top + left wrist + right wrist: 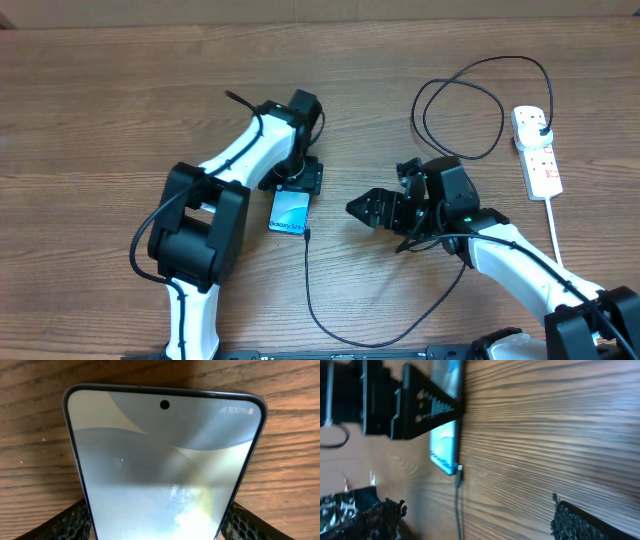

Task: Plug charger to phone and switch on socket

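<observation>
The phone lies screen up on the wooden table, lit. It fills the left wrist view as the phone. My left gripper stands over its top end, and both fingers press against its long edges. The charger is a thin black cable, and its connector tip lies loose by the phone's bottom right corner. From there it loops round to a black plug head in the socket at the far right. My right gripper is open to the right of the phone, with only the table under it.
The socket's white lead runs down the right side, close to my right arm. A wide loop of the black cable lies at the back, and another loop lies near the front edge.
</observation>
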You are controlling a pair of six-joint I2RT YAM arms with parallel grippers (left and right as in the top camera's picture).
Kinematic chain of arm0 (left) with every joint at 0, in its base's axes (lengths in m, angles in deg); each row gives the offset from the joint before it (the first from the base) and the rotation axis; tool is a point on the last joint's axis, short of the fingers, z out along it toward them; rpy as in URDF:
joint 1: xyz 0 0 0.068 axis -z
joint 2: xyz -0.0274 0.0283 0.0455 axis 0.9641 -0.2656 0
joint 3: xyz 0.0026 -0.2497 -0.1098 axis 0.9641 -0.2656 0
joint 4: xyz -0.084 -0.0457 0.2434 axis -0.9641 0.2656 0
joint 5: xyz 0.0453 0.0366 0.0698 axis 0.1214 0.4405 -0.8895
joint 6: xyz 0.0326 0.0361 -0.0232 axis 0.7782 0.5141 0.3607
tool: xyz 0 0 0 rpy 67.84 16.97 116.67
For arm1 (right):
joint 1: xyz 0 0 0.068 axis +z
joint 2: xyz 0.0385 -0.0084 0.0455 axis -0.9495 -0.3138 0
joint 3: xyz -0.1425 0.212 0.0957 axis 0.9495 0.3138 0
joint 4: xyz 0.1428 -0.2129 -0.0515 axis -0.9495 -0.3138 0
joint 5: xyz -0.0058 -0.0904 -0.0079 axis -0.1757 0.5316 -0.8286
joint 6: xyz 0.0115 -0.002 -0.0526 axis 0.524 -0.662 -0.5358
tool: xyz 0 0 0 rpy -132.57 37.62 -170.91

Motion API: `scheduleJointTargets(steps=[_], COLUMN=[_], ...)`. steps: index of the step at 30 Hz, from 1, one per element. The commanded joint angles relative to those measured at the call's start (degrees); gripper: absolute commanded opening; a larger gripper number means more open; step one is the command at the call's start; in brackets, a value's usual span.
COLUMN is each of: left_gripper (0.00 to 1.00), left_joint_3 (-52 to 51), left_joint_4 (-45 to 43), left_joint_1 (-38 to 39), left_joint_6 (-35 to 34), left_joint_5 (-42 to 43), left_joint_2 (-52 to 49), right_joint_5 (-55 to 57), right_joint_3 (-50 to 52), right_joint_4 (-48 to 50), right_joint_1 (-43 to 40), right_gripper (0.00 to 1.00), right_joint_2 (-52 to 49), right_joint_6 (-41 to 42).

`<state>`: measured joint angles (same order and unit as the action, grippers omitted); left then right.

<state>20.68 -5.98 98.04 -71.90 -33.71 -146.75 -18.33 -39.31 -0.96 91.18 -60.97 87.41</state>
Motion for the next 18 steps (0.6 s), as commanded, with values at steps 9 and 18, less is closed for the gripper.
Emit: scheduleJointTargets(steps=[9, 18], left_gripper=[0.72, 0.73], left_joint_3=[4.39, 4.48], left_joint_4=[5.88, 6.75], left_joint_1=[-3.82, -3.80], left_joint_6=[6.43, 6.97], left_joint_5=[23.45, 28.74], left_joint_2=[-2.75, -2.75], right_joint_5=[1.01, 0.98], right_joint_3=[0.55, 0.55], right_joint_4=[7.41, 10.14], right_joint_1=[5.68, 5.70], right_gripper=[1.00, 1.00], right_joint_2=[-4.59, -7.61], right_joint_6=[6.47, 6.67])
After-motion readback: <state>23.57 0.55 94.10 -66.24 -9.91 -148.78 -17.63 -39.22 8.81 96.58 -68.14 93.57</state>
